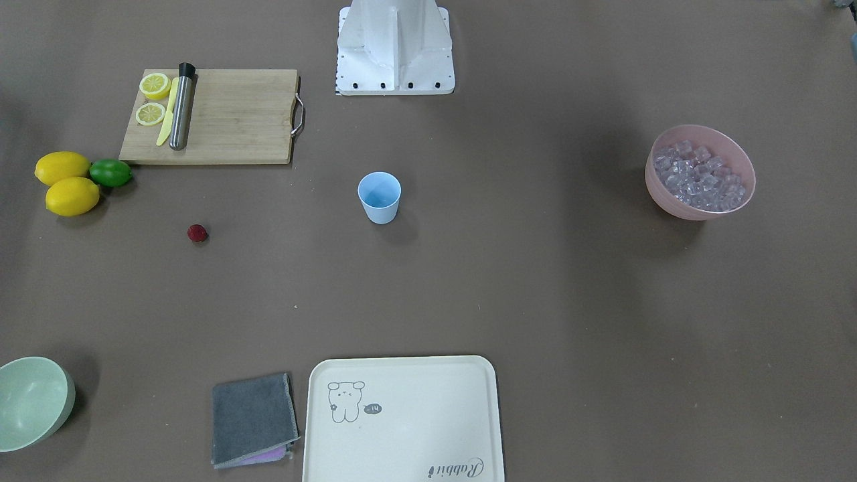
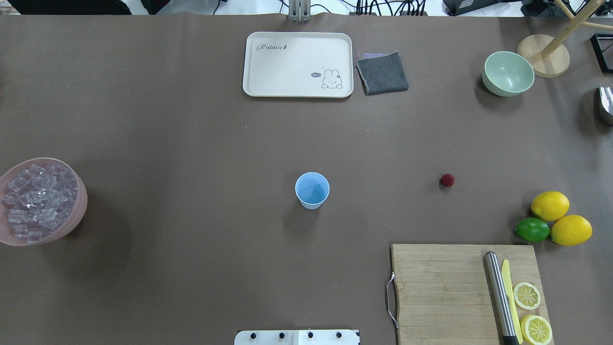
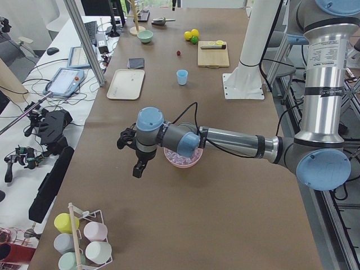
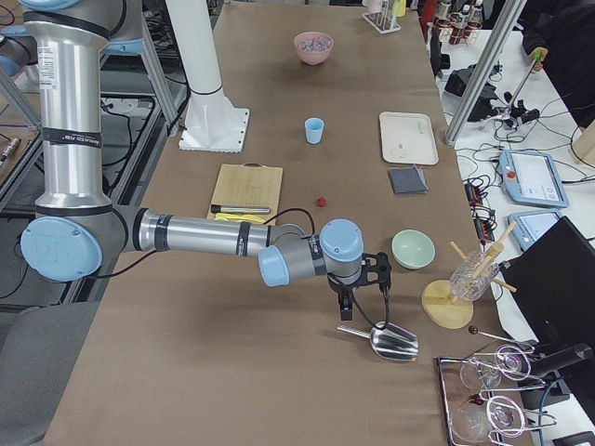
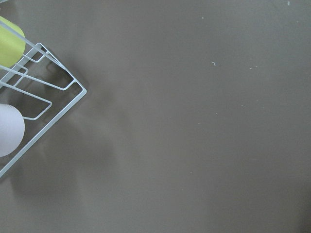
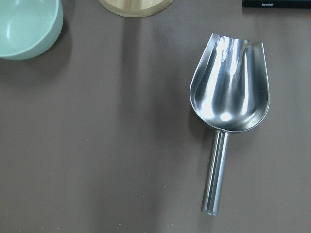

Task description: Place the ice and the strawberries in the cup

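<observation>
Overhead exterior view has the cup (image 2: 312, 190) standing upright in the middle of the table. The strawberry (image 2: 447, 180) lies on the bare tabletop off to my right, well apart from the cup, between it and the lemons (image 2: 550, 205). The ice (image 2: 36, 199) is piled in the pink bowl (image 2: 76, 218) way over at my left edge. My left gripper (image 3: 137, 170) hangs over the table past that bowl, toward the wire rack (image 3: 84, 236) of cups. My right gripper (image 4: 349, 307) hovers above the metal scoop (image 6: 228, 92), which lies flat on the table near the pale green bowl (image 6: 29, 24). Honestly, I can't tell how wide either set of fingers is, since only the side cameras catch them.
</observation>
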